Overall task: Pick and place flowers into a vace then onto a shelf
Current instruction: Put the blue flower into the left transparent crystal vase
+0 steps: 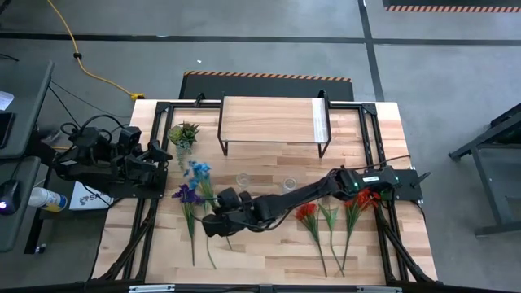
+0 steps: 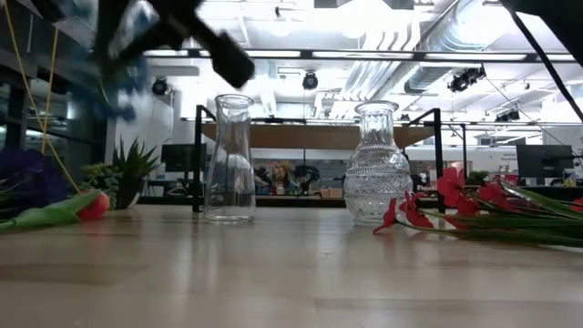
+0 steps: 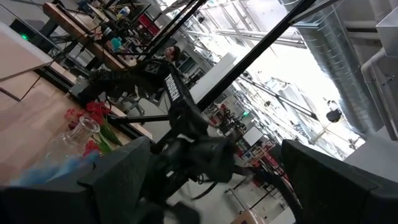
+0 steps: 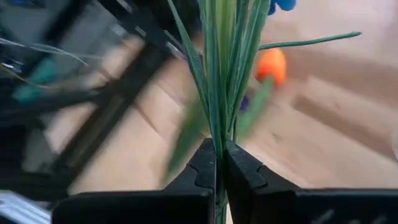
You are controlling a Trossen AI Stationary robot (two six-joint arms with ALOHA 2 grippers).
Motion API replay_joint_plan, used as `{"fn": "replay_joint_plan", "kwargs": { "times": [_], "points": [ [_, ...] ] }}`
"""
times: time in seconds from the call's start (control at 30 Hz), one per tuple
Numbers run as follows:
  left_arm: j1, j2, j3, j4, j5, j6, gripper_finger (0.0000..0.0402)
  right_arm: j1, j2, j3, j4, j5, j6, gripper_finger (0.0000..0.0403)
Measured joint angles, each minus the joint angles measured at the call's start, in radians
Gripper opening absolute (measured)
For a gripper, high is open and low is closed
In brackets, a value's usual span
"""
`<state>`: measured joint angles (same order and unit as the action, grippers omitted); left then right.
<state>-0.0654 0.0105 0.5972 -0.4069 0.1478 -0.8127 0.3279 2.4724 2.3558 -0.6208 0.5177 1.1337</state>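
Note:
My right gripper (image 1: 213, 218) is shut on a blue flower (image 1: 198, 171) over the table's left middle. In the low view its blurred bloom (image 2: 109, 77) hangs high above the tabletop. A purple flower (image 1: 187, 194) lies flat on the table beside it, and an orange bud (image 4: 272, 65) lies below. Red flowers (image 1: 305, 213) lie flat at the near right. Two clear glass vases stand upright mid-table, one plain (image 2: 230, 159) and one patterned (image 2: 377, 164). The shelf (image 1: 273, 122) stands at the far edge. My left gripper (image 3: 214, 155) waits open at the table's left edge. My right gripper pinches the blue flower's green stem and its narrow leaves (image 4: 219, 140) between its two fingers (image 4: 202, 168). The fingers come slanting downward from the table's right side. The stem runs on ahead of the fingers toward the bloom, which is held above the table.
A small spiky green plant (image 1: 184, 134) stands at the far left by the shelf. Black frame bars (image 1: 146, 220) run along both sides of the table. Bare wood lies near the front edge, between the purple and the red flowers.

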Motion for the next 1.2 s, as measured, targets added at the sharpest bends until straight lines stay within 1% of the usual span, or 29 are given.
{"fn": "replay_joint_plan", "kwargs": {
  "times": [0.13, 0.5, 0.77, 0.97, 1.07, 1.2],
  "points": [
    [0.0, 0.0, 0.0, -0.002, 0.0, 0.0, 0.0395, 0.0, -0.041, 0.0, 0.077, 0.046, -0.076, 0.0006],
    [0.0, 0.0, 0.0, -0.003, -0.001, 0.0, 0.0395, 0.007, -0.154, 0.0, 0.099, 0.186, -0.252, 0.0006],
    [0.0, 0.0, 0.0, -0.016, -0.002, -0.003, 0.0395, 0.013, -0.216, 0.0, 0.203, 0.264, -0.436, 0.0006],
    [0.0, 0.0, 0.0, -0.048, -0.002, -0.003, 0.0395, 0.013, -0.255, 0.0, 0.29, 0.303, -0.597, 0.0005],
    [0.0, 0.0, 0.0, -0.08, -0.002, -0.003, 0.0395, 0.013, -0.281, 0.0, 0.297, 0.314, -0.66, 0.0006],
    [0.0, 0.0, 0.0, -0.106, -0.003, -0.003, 0.0395, 0.015, -0.319, 0.0, 0.294, 0.369, -0.76, 0.0004]
  ]
}}
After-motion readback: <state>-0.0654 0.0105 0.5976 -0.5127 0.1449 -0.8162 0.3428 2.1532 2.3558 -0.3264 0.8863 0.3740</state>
